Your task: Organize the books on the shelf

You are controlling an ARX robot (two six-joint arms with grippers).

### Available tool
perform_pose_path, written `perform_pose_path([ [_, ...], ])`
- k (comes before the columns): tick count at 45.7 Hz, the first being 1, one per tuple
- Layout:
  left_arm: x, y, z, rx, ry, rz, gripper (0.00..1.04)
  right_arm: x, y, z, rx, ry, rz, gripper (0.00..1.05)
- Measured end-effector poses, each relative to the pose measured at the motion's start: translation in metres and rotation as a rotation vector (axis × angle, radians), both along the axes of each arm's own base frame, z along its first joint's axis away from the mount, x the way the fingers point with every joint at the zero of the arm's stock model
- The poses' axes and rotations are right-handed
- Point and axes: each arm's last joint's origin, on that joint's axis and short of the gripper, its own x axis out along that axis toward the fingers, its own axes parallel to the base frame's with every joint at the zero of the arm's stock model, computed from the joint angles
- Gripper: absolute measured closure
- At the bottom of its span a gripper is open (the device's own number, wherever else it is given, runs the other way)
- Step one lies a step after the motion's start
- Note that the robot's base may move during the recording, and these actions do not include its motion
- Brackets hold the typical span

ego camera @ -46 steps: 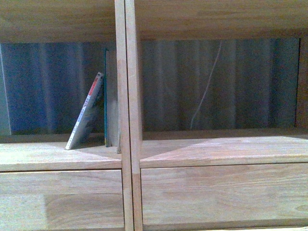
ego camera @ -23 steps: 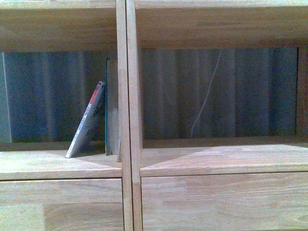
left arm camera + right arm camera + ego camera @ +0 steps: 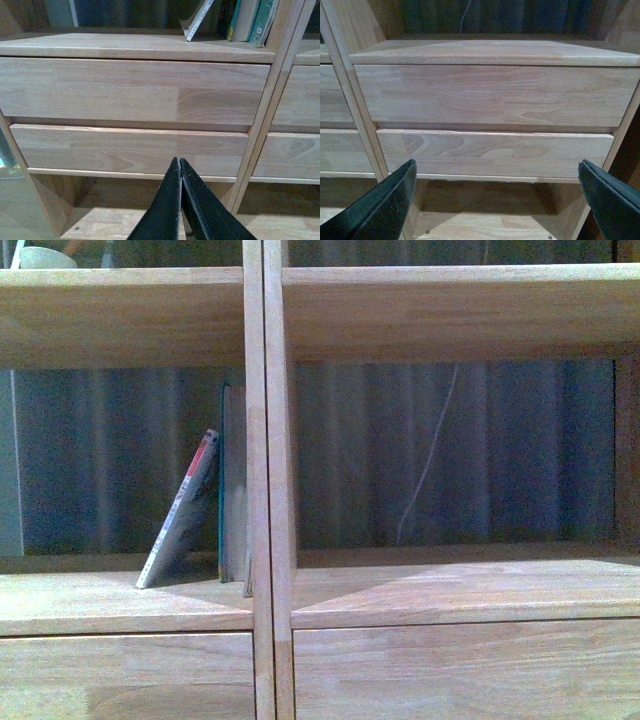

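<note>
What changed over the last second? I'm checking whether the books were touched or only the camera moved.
Only the view shifted: the shelf slid downward in the front view, exposing the board above and a pale object on it. The paperback leans as before on the upright teal-edged book.

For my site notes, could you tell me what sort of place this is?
Probably a home or study room: a light-wood bookcase with drawer fronts, three books in one compartment, and a curtain hanging behind.
</note>
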Motion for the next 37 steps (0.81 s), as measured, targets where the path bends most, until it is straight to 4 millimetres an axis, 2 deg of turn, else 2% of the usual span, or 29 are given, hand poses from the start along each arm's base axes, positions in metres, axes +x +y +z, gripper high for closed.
perform_pose_path([
  [8, 0.0, 0.0, -0.0001, -0.002, 0.0, 0.0, 0.71, 0.0, 0.0, 0.0, 0.0, 0.0, 0.0, 0.07],
  [23, 0.0, 0.0, 0.0, -0.002, 0.0, 0.0, 0.25, 0.0, 0.0, 0.0, 0.0, 0.0, 0.0, 0.07],
  [27, 0.0, 0.0, -0.0001, -0.002, 0.0, 0.0, 0.08, 0.0, 0.0, 0.0, 0.0, 0.0, 0.0, 0.07],
  [37, 0.0, 0.0, -0.0001, -0.002, 0.0, 0.0, 0.07, 0.0, 0.0, 0.0, 0.0, 0.0, 0.0, 0.07],
])
